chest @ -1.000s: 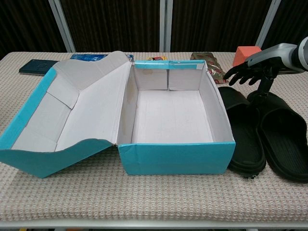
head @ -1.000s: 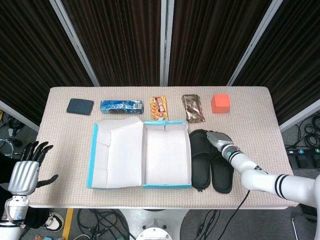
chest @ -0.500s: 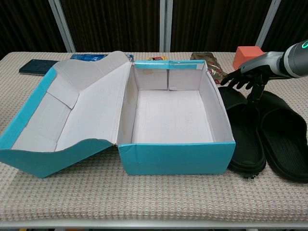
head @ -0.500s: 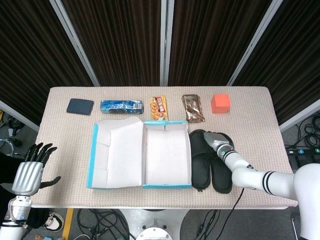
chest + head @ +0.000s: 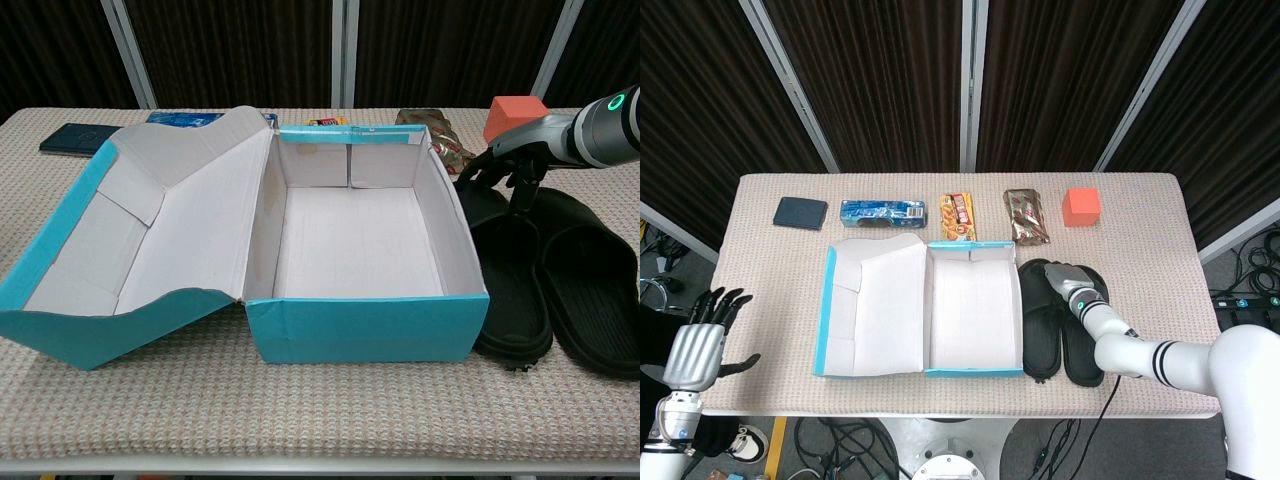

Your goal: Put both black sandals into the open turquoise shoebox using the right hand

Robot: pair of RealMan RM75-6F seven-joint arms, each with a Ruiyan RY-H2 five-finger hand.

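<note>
Two black sandals lie flat side by side on the table right of the box, the inner sandal (image 5: pixel 1040 325) (image 5: pixel 505 275) against the box wall and the outer sandal (image 5: pixel 1084 345) (image 5: pixel 592 290) beside it. The turquoise shoebox (image 5: pixel 975 247) (image 5: pixel 365 328) stands open with nothing in it, its lid (image 5: pixel 855 300) (image 5: pixel 120 240) folded out to the left. My right hand (image 5: pixel 1067 277) (image 5: pixel 515 160) is low over the sandals' far ends, fingers curving down toward the inner sandal, thumb pointing down between the two. It holds nothing. My left hand (image 5: pixel 695 345) hangs open off the table's left front corner.
Along the table's far edge lie a navy wallet (image 5: pixel 800 212), a blue packet (image 5: pixel 882 211), a snack bar (image 5: pixel 958 216), a brown packet (image 5: pixel 1026 216) and an orange block (image 5: pixel 1081 206) (image 5: pixel 515 112). The box wall stands right beside the inner sandal.
My right hand has sunk and shifted toward the box, its fingers curling closer onto the inner sandal's far end. Both sandals have stayed in place. The left hand barely moved.
</note>
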